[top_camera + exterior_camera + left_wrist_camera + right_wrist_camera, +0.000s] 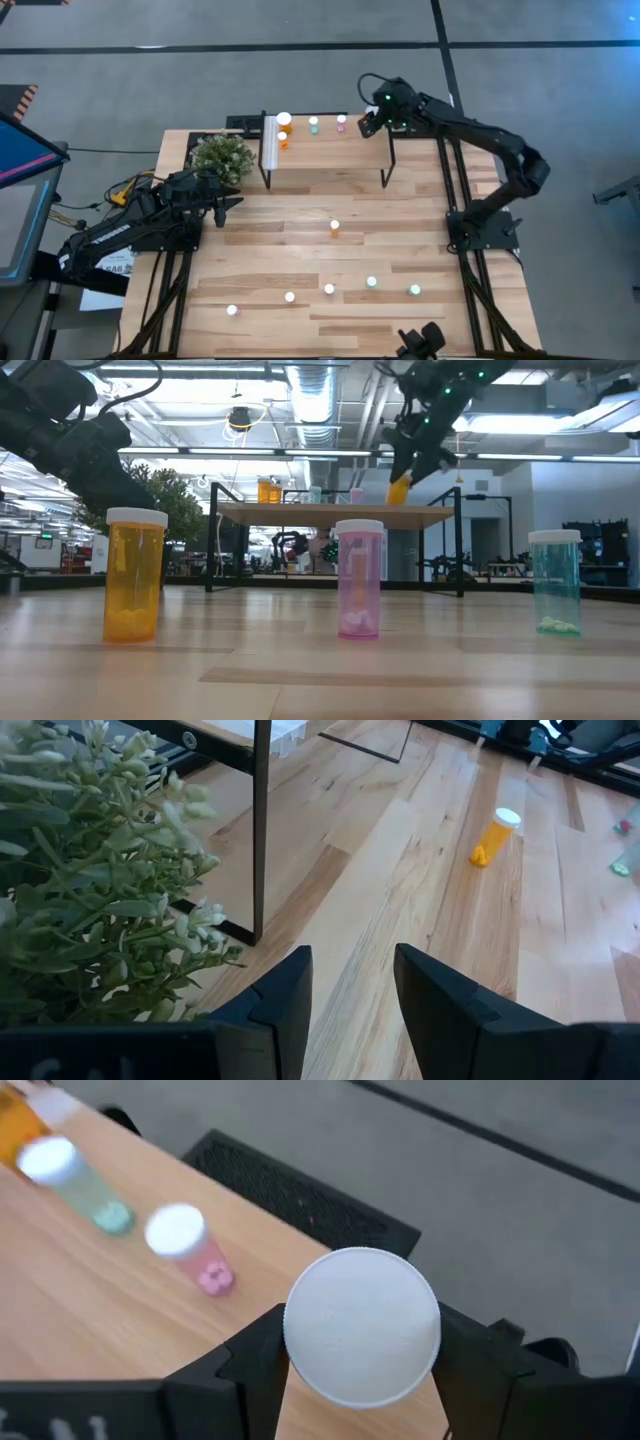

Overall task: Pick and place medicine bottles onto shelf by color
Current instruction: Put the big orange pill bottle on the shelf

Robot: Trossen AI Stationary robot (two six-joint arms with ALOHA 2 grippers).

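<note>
The shelf (330, 150) stands at the table's far side on thin black legs, a white strip (268, 140) along its left end. On it stand orange bottles (283, 138), a green one (313, 124) and a pink one (341, 122). My right gripper (368, 122) hovers over the shelf's right end, shut on an orange bottle (399, 488) with a white cap (362, 1325). Another orange bottle (334, 228) stands mid-table, and several more bottles (328, 289) stand in a row near the front edge. My left gripper (352, 990) waits open and empty beside the plant. My right gripper pinches the orange bottle between its two fingers (255, 1360), one on each side just behind the white cap, which faces the wrist camera and hides the body. The fingers slant down from the table's right. The orange body (398, 490) sticks out below, tilted, clear of the shelf.
A potted green plant (222, 155) stands at the shelf's left end, close to my left gripper. In the low view an orange (135, 575), a pink (360, 578) and a green bottle (555, 582) stand near the front edge. Only one orange bottle stands between the shelf and the front row.
</note>
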